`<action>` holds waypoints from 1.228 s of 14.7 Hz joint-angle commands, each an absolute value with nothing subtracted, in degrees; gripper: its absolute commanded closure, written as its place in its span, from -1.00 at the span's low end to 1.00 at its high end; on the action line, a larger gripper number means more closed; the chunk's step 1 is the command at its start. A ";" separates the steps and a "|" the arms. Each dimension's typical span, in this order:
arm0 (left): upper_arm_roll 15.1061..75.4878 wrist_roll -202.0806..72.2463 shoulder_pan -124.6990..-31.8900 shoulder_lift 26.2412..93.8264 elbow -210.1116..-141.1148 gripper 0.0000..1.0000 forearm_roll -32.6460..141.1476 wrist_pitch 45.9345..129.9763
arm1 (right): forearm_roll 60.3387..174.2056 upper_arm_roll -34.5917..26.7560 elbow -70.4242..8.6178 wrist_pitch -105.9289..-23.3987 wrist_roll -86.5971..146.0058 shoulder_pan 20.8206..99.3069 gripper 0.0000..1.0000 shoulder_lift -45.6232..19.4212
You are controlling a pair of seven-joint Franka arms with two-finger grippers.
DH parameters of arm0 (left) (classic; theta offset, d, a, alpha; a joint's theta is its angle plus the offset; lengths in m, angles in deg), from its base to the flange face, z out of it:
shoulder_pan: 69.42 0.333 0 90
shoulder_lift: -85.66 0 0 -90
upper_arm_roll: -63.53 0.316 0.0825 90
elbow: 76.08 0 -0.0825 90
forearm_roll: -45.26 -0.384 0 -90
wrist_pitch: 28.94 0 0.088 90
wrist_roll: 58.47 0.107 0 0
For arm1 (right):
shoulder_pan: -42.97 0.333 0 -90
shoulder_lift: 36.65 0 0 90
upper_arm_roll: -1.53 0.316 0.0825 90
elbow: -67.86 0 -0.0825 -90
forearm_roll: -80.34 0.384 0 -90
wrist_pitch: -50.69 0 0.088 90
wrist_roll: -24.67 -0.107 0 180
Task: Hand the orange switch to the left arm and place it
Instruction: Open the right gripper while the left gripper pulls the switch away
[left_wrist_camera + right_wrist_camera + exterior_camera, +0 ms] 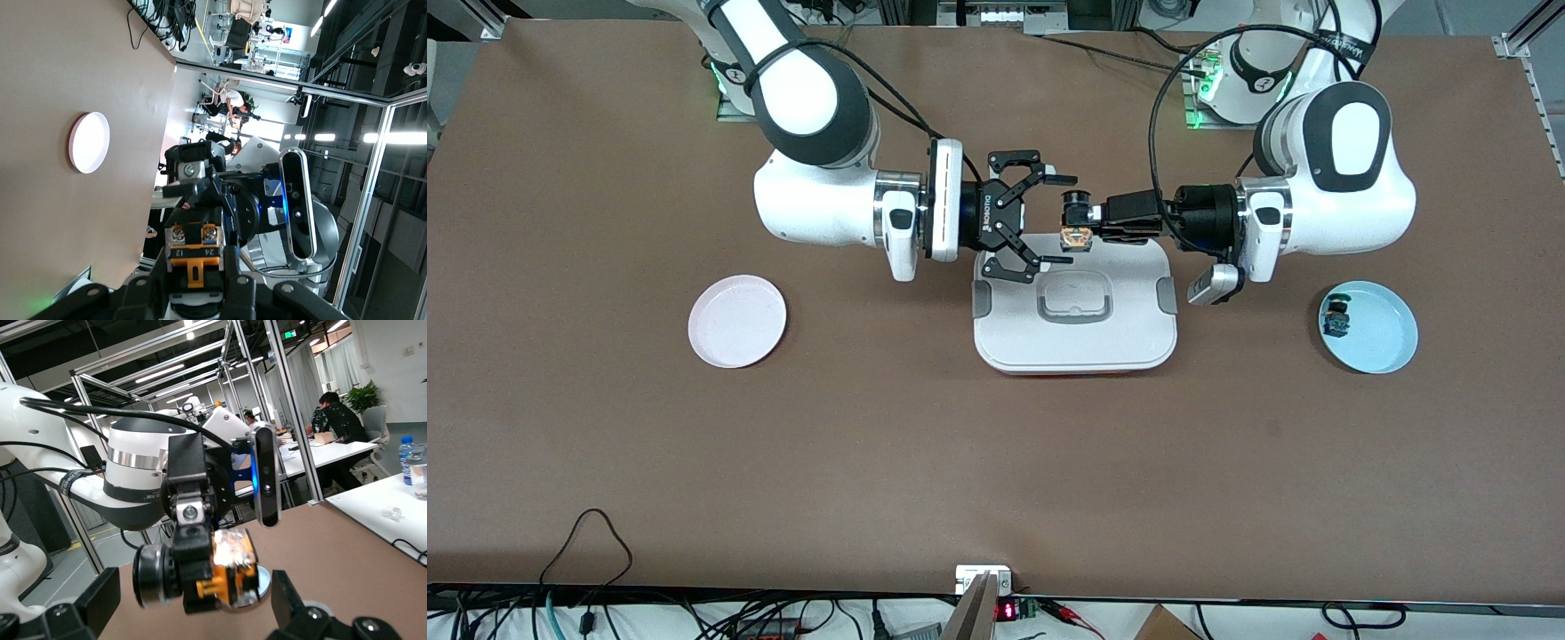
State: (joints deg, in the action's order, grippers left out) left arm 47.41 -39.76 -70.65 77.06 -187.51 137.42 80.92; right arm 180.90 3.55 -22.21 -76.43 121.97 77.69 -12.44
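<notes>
The stubby black-and-orange switch (pixel 1077 233) is clamped in the left gripper (pixel 1080 224) over the box's (pixel 1074 342) smooth white lid, mid-table. The right gripper (pixel 1048 213) is spread apart beside it.

My left gripper (pixel 1083 224) clamps the orange switch (pixel 1076 236) mid-frame, over the top edge of the white box (pixel 1075 311).

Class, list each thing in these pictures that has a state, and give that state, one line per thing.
Left gripper: shut on the orange switch, over the box.
Right gripper: open, over the box, facing the switch.
Box: lid on.
Pink plate: empty.
Blue plate: holds a second small switch.
</notes>
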 commanded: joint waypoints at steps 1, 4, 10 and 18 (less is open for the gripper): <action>47.19 -38.78 -68.11 78.18 -186.83 0.68 132.04 80.39 | 181.24 3.38 -25.56 -76.22 121.97 75.49 -1.00 -15.46; 47.45 -38.69 -65.82 78.18 -185.24 0.68 122.28 77.15 | 180.97 3.29 -29.08 -75.26 122.06 72.77 -1.00 -17.58; 47.63 -38.43 -63.88 77.83 -181.64 0.68 99.35 75.29 | 169.66 -5.48 -33.39 -62.89 121.09 69.60 -1.00 -19.95; 47.45 -38.25 -62.39 77.83 -176.81 0.71 63.94 69.15 | 148.65 -10.77 -33.31 -58.20 90.04 68.45 -1.00 -21.45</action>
